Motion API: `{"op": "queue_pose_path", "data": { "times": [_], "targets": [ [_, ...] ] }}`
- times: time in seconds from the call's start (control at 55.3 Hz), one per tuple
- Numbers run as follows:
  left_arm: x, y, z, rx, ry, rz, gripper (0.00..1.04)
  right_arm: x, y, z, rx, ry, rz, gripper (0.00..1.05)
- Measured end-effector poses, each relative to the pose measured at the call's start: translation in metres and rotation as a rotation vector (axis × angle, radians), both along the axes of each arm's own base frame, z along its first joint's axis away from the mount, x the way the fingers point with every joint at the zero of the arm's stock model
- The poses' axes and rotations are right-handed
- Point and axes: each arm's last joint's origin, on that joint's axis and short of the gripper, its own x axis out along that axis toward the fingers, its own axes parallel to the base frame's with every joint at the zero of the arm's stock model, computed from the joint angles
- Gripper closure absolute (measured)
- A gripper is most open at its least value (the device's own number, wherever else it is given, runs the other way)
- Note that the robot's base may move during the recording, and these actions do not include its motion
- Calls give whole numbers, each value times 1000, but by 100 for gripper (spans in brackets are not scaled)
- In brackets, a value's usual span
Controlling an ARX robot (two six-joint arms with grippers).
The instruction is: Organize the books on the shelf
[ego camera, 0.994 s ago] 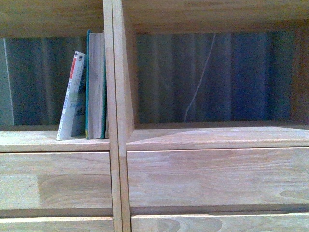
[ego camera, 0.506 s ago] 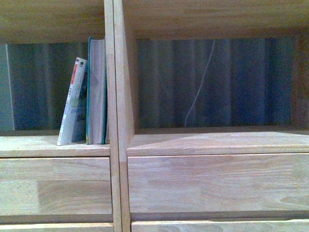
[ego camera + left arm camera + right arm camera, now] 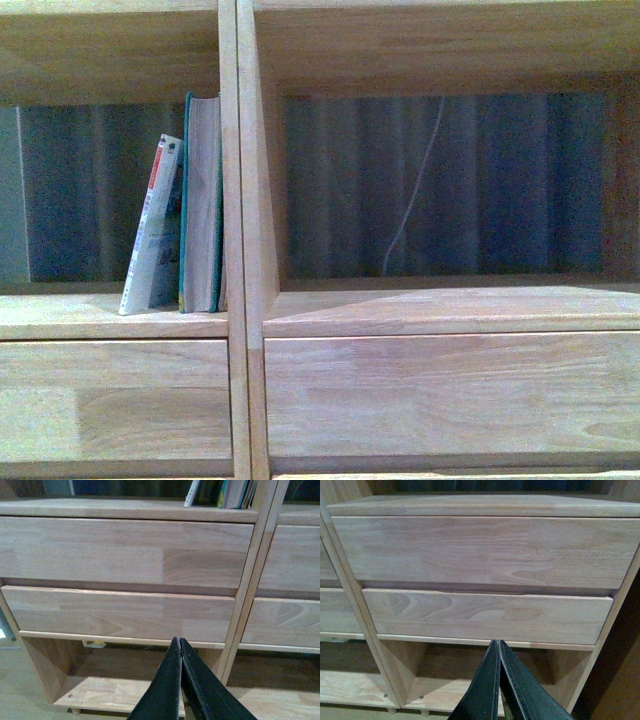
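In the shelf's [image 3: 240, 250] left compartment, the thin white paperback [image 3: 150, 228] leans against the upright teal book [image 3: 201, 205] beside the divider. Left gripper [image 3: 179, 647] and right gripper [image 3: 497, 649], fingers clenched empty, point at the drawer fronts [image 3: 485, 550].

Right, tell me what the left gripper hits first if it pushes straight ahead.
Probably the lower light-wood drawer front: the shut left gripper points at its bottom edge, though it might slip into the open compartment beneath.
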Motion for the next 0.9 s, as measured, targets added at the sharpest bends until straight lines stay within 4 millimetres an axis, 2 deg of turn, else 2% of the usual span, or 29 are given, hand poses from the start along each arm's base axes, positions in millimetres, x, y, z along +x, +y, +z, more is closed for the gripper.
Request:
{"op": "queue_pose_path", "data": {
  "times": [0.163,0.289,0.597,0.904],
  "targets": [
    [-3,0,0,0,-4,0,102,-4,0,1,0,-11,-1,102],
    [-13,0,-3,0,8,0,102,-6,0,1,0,-10,-2,102],
    [-14,0,-3,0,2,1,102,-19,0,-3,0,0,-1,102],
    [-14,0,-3,0,3,1,102,-20,0,-2,0,-4,-1,102]
  ]
}}
